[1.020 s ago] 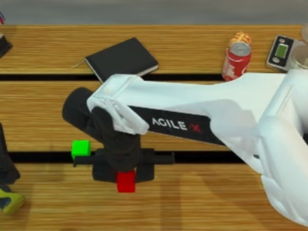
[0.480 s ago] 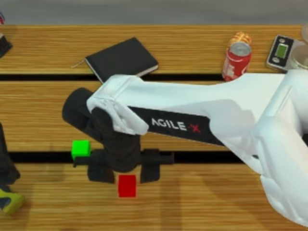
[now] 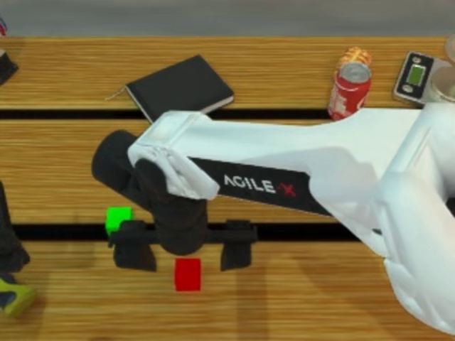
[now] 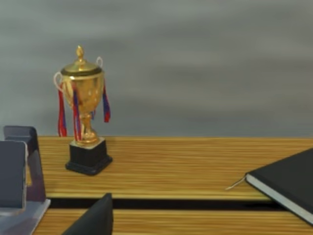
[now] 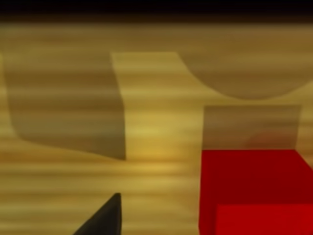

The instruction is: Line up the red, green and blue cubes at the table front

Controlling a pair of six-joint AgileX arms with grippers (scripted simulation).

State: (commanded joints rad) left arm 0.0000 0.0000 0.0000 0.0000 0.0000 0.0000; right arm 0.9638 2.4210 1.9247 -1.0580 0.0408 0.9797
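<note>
Right hand: fingers spread wide, holding nothing, over the red cube. Red cube rests on the front plank of the surface; green cube lies near, to its left. Left arm parked at the left edge.

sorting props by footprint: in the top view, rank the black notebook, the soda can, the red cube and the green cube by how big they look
1. black notebook
2. soda can
3. red cube and green cube: they look alike, and the open right gripper partly hides the green one, so no ranking.
</note>
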